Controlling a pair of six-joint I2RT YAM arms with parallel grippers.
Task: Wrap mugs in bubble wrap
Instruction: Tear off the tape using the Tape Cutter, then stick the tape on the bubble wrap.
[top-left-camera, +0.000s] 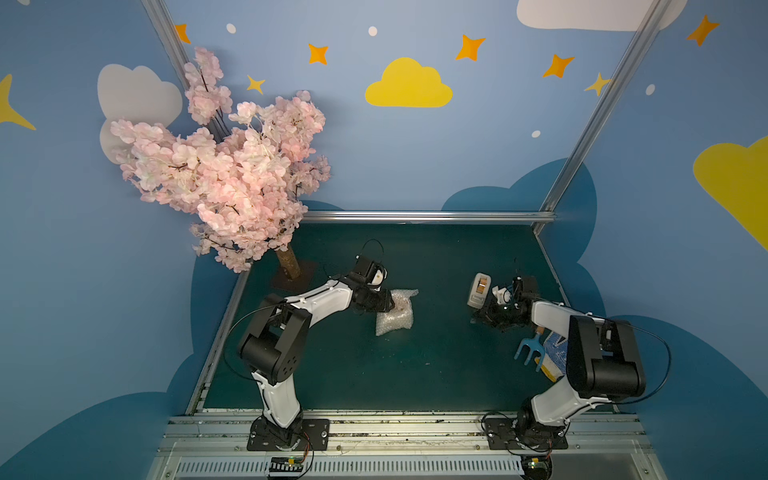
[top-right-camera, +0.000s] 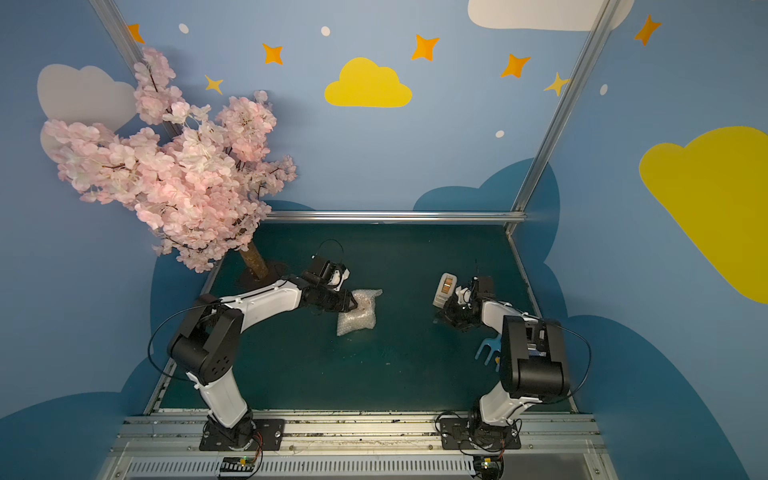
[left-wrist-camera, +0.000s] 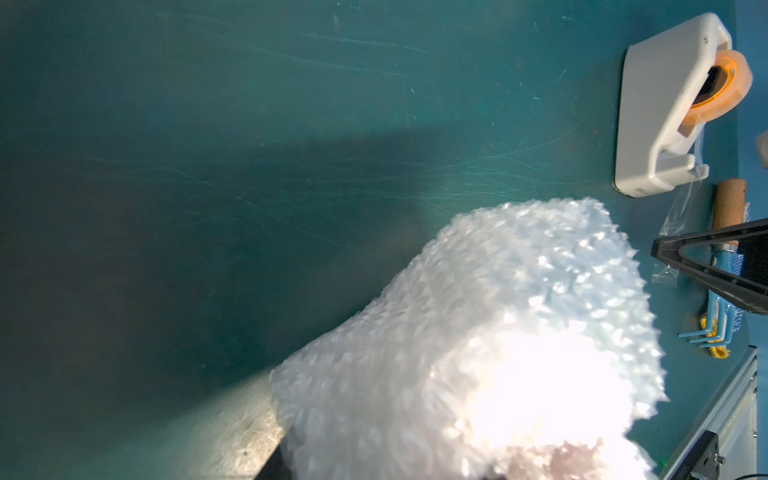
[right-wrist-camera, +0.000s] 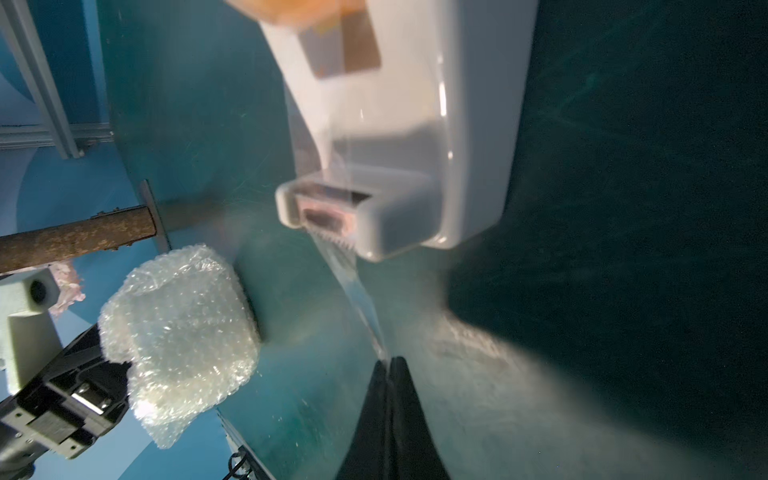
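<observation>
Bubble wrap (top-left-camera: 395, 321), at the table (top-left-camera: 415, 374) centre, is clamped by the left gripper (top-left-camera: 390, 306) in both top views and shown crinkled in the left wrist view; in the right wrist view, clear tape (right-wrist-camera: 353, 282) is pinched by the closed right gripper (right-wrist-camera: 390, 368).

The dark green table (top-left-camera: 436, 374), scuffed with fine scratches, carries a few things. A bubble wrap bundle (top-left-camera: 395, 316) rests near its middle. To the right stands a cream tape dispenser (top-left-camera: 478, 289) with an orange-brown roll. Nearer the front right edge lies a blue hand rake (top-left-camera: 530, 351) with a wooden handle, beside a partly hidden blue-patterned packet (top-left-camera: 555, 347). At the back left corner, an artificial blossom tree (top-left-camera: 289, 262) stands on a brown base plate (top-left-camera: 305, 270).
</observation>
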